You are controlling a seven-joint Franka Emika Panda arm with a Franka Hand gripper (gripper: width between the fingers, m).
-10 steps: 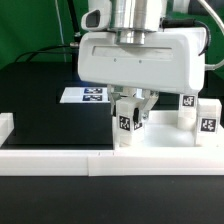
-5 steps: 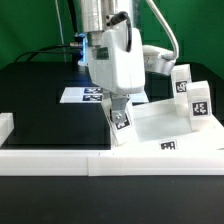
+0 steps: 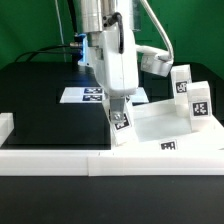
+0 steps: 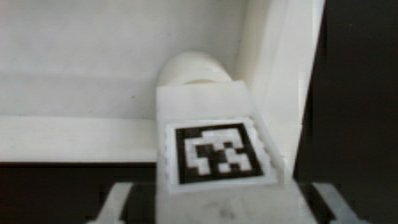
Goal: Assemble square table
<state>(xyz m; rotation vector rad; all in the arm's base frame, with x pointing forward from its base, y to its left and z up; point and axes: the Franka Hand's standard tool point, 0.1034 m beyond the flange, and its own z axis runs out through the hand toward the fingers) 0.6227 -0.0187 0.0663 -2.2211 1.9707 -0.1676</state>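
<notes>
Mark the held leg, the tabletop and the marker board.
Leg (image 4: 215, 150): wrist view, on its tag face.
Tabletop (image 3: 160, 124): exterior view, bare flat inner surface.
Marker board (image 3: 78, 96): exterior view, white area left of its tags.

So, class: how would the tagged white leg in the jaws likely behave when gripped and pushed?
The leg looks like rigid moulded plastic, so it probably stays stiff. Its smooth faces may slip in the gripper. Short and blocky, it seems unlikely to roll.
</notes>
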